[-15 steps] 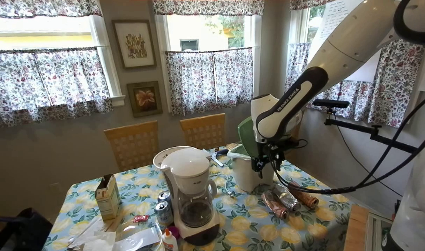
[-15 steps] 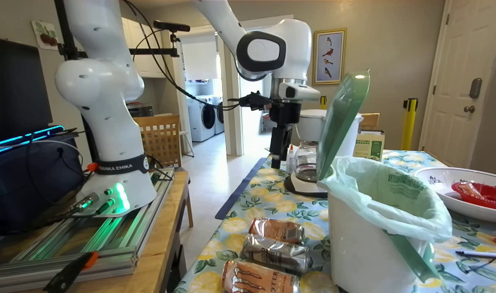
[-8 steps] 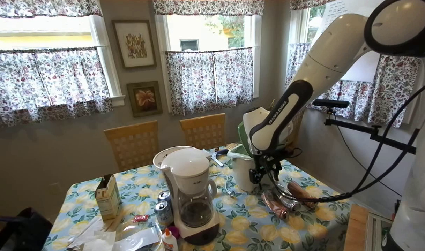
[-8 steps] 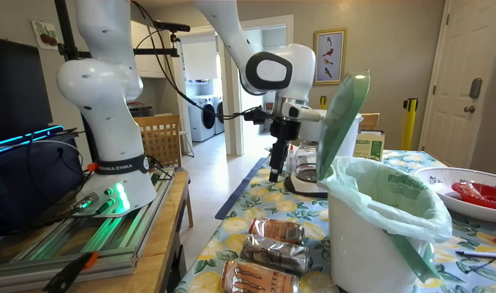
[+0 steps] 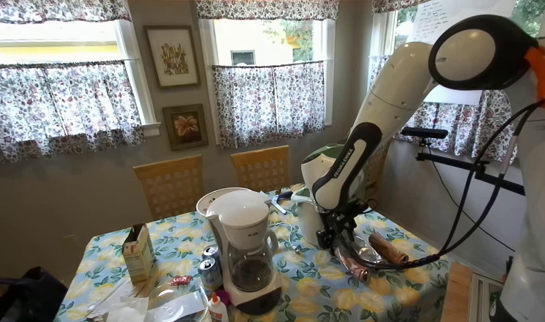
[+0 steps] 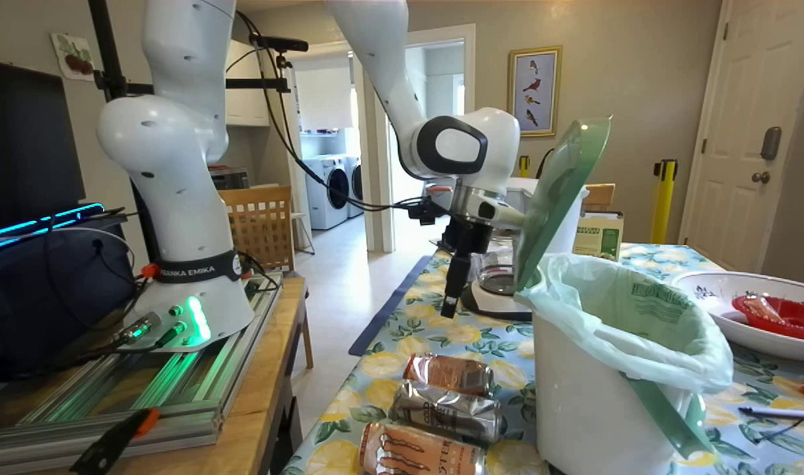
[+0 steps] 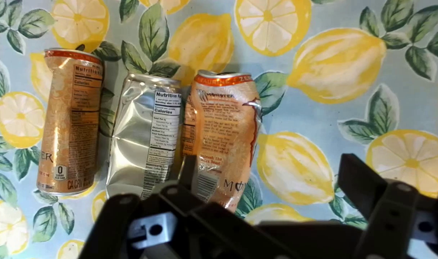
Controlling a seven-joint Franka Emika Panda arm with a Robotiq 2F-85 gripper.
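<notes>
At the left of the wrist view, an orange can (image 7: 69,122) lies on its side on the worktop (image 7: 323,115), dented near its upper end. Across a narrow gap, a silver can (image 7: 131,136) lies crumpled, its nutrition panel facing up. Right beside that, whether touching is hard to tell, lies a second orange can (image 7: 226,122), marked MONSTER, buckled, its lower end partly behind the jaws. All three run roughly parallel, lengthwise up the frame.
</notes>
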